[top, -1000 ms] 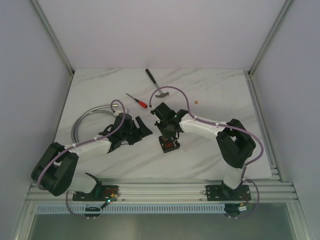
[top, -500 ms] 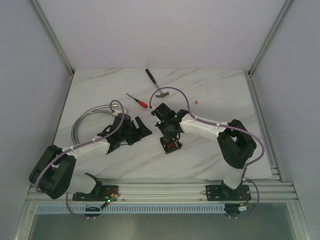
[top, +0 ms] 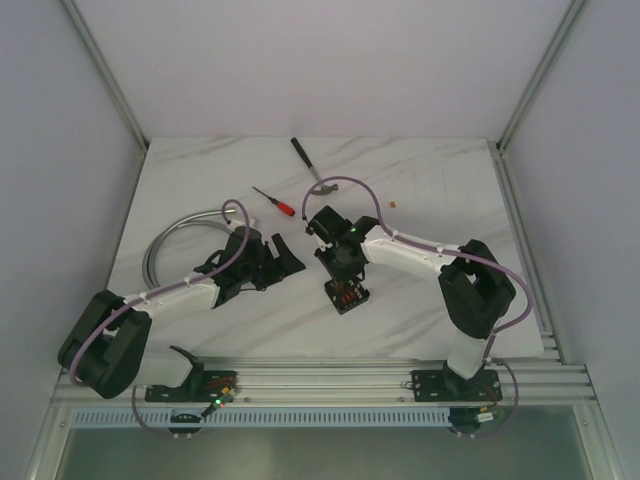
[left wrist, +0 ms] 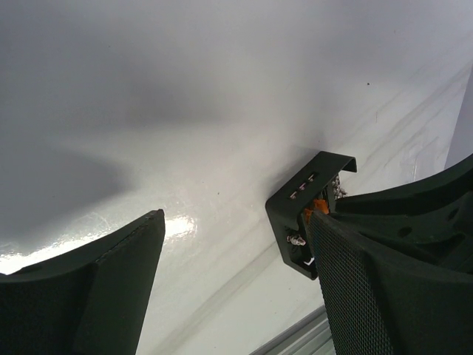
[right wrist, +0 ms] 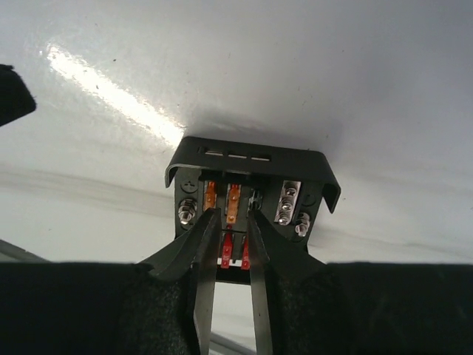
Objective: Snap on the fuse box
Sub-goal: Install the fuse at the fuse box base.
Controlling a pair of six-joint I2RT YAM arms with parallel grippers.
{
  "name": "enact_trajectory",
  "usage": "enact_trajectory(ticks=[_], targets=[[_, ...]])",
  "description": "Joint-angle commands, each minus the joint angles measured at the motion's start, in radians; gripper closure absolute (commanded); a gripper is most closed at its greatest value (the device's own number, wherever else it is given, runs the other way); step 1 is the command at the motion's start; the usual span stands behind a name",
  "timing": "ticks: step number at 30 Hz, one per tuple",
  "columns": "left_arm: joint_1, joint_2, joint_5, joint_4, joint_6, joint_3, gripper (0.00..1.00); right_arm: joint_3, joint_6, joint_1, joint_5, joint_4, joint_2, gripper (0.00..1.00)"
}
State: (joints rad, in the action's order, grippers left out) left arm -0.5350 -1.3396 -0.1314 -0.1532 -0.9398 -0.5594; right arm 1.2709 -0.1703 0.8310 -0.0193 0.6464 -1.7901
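There's the fuse box [top: 347, 296], flat on the table [top: 450, 180] near the middle, fuses facing up. The right claw [right wrist: 233, 220] is straight down over it, fingers parted just a crack either side of an orange fuse [right wrist: 233, 203], pinching nothing, so it looks set to press. The left claw [left wrist: 236, 222] hangs wide open and empty just beside, probably ready to steady the box

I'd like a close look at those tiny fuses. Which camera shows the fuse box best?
The right wrist camera: the fuse box sits close, face on, with fuses and screws plain. The left wrist view catches it at a slant, partly hidden by the right claw; the top view shows it tiny.
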Motion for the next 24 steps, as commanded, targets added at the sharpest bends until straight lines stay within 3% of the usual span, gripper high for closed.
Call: enact_trajectory(ticks=[1, 7, 24], targets=[[0.006, -0.005, -0.02, 0.011, 0.03, -0.004, 0.12, 0.035, -0.027, -0.008, 0.048, 0.036, 0.037, 0.72], [0.006, -0.017, -0.026, 0.009, 0.036, -0.009, 0.12, 0.032, -0.034, -0.009, 0.053, 0.037, 0.027, 0.73], [0.005, -0.03, -0.034, 0.006, 0.038, -0.008, 0.12, 0.009, -0.02, -0.011, 0.039, 0.034, -0.038, 0.87]])
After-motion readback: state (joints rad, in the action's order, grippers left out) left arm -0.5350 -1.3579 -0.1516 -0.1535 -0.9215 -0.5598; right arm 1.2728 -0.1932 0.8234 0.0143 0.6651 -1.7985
